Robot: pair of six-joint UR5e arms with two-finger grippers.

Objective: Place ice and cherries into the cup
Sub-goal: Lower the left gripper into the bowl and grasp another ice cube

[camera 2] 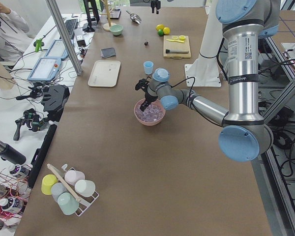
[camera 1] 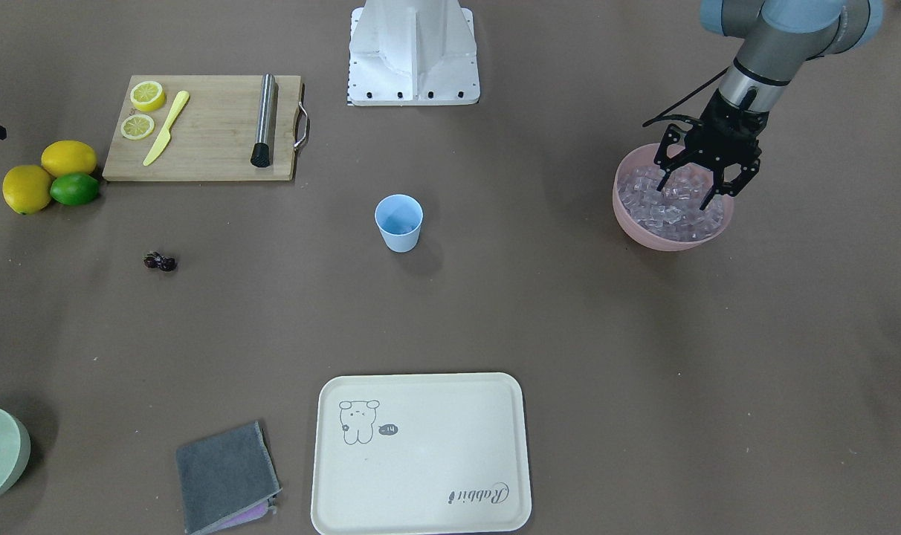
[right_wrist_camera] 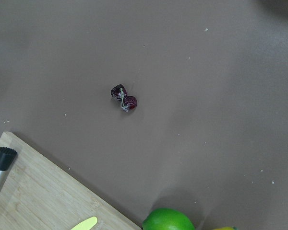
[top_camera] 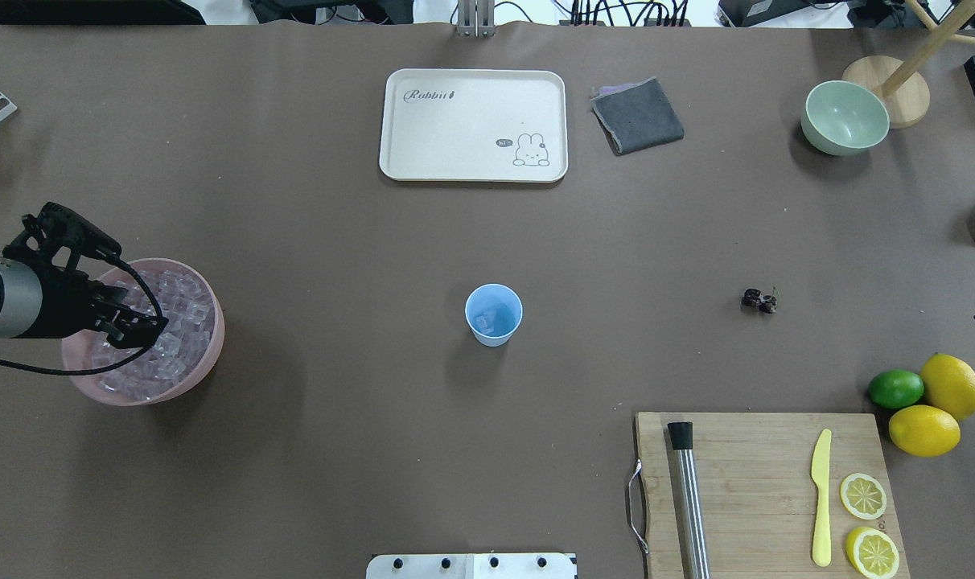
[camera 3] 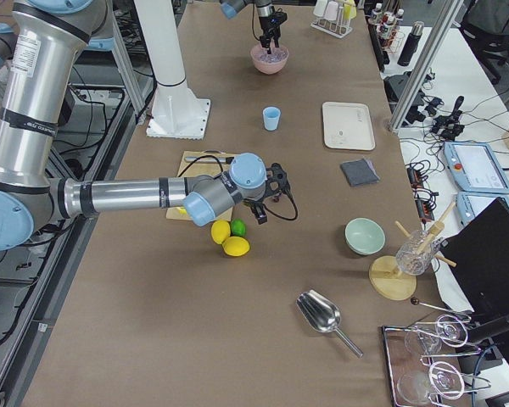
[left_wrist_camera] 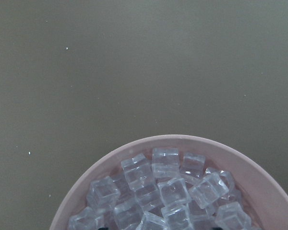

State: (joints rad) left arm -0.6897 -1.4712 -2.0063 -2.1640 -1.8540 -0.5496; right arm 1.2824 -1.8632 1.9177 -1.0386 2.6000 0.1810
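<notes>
My left gripper [camera 1: 699, 195] hangs spread open, tips down just above the small clear glassy ice cubes [camera 1: 673, 215] heaped in the wide pink bowl [camera 1: 670, 244] at the frame's right; they look hard, light and slick, so I would pinch one squarely across flat faces. The light blue plastic cup [camera 1: 399, 223] stands mid-frame, well apart, and the two dark glossy cherries [camera 1: 160, 261] lie at the left, likely to roll. My right gripper is wide open above the table; the cream rectangular tray [camera 1: 421, 475] at bottom centre reads "Rabbit".
</notes>
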